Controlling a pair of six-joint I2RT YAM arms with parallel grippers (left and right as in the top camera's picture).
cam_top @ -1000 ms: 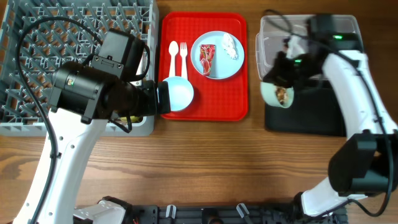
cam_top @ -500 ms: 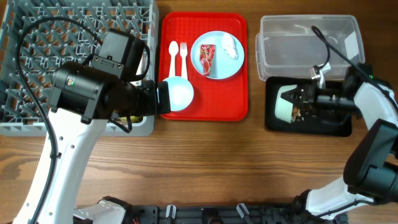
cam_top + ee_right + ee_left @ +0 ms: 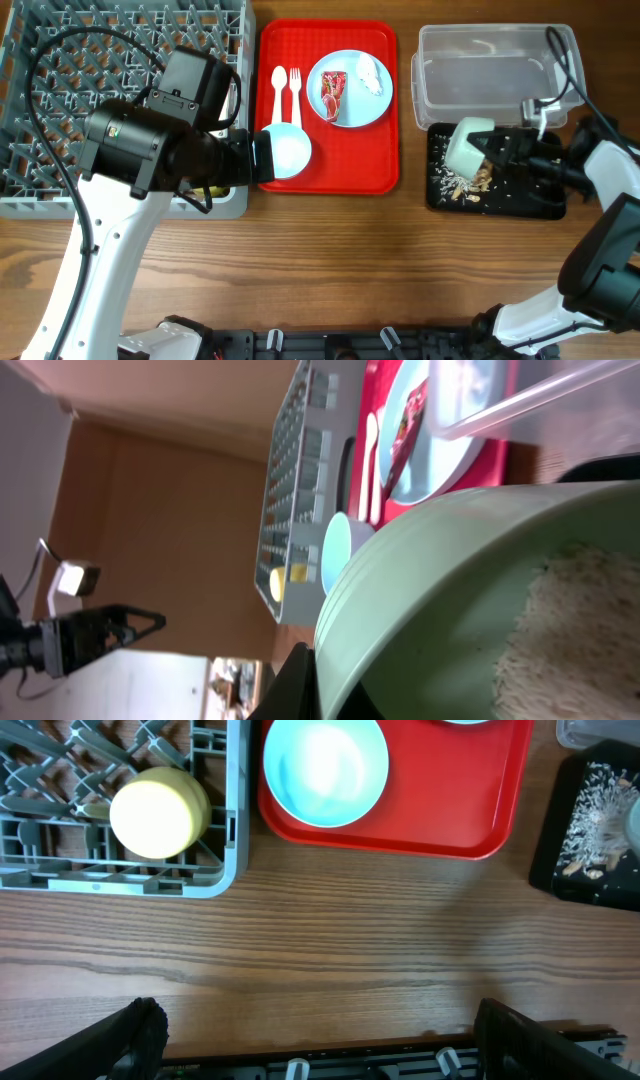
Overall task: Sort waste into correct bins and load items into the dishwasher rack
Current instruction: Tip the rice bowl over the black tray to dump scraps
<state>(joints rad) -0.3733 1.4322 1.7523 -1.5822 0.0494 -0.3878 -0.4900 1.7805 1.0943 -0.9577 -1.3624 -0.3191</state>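
Dishwasher rack (image 3: 60, 100): far left of black tray (image 3: 530, 205).
Mint green bowl (image 3: 462, 148): tipped over black tray's left end, clamped in my right gripper (image 3: 487, 150).
Left gripper (image 3: 320, 1015): wide, empty.
Grains (image 3: 450, 185): scattered on black tray.
Step, I judge: emptying scraps; next, carry bowl to the rack.

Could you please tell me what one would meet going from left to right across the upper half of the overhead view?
grey dishwasher rack → white fork and spoon → pale blue plate → clear tub. The mint green bowl sits lower and overlaps the tub's span, so it is left out.
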